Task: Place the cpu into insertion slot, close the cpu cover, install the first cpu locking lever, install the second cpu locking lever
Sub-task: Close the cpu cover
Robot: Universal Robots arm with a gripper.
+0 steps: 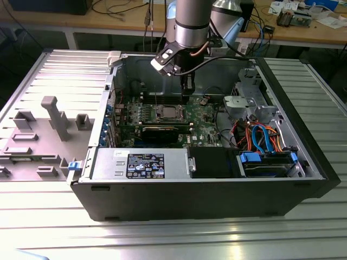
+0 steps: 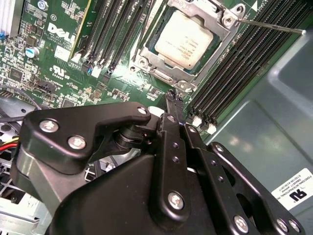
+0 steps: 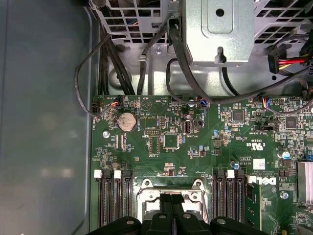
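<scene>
The cpu (image 2: 186, 39), a square chip with a silver-grey top, lies in the insertion slot (image 1: 167, 112) on the green motherboard (image 3: 166, 142). The cpu cover (image 2: 161, 73), a silver metal frame, lies flat around it with the chip showing through its window. A thin metal locking lever (image 2: 274, 27) sticks out from one corner of the socket over the black memory slots. My gripper (image 2: 172, 98) hovers just off the socket's edge with its black fingers (image 3: 165, 205) pressed together and nothing held. In the exterior view the gripper (image 1: 187, 89) hangs over the board, behind the socket.
The board sits inside an open computer case (image 1: 227, 189). Long black memory slots (image 3: 113, 196) flank the socket on both sides. A metal drive cage (image 1: 246, 103) and bundled cables (image 1: 260, 138) fill the exterior view's right. The power supply (image 1: 143, 162) lies along the front.
</scene>
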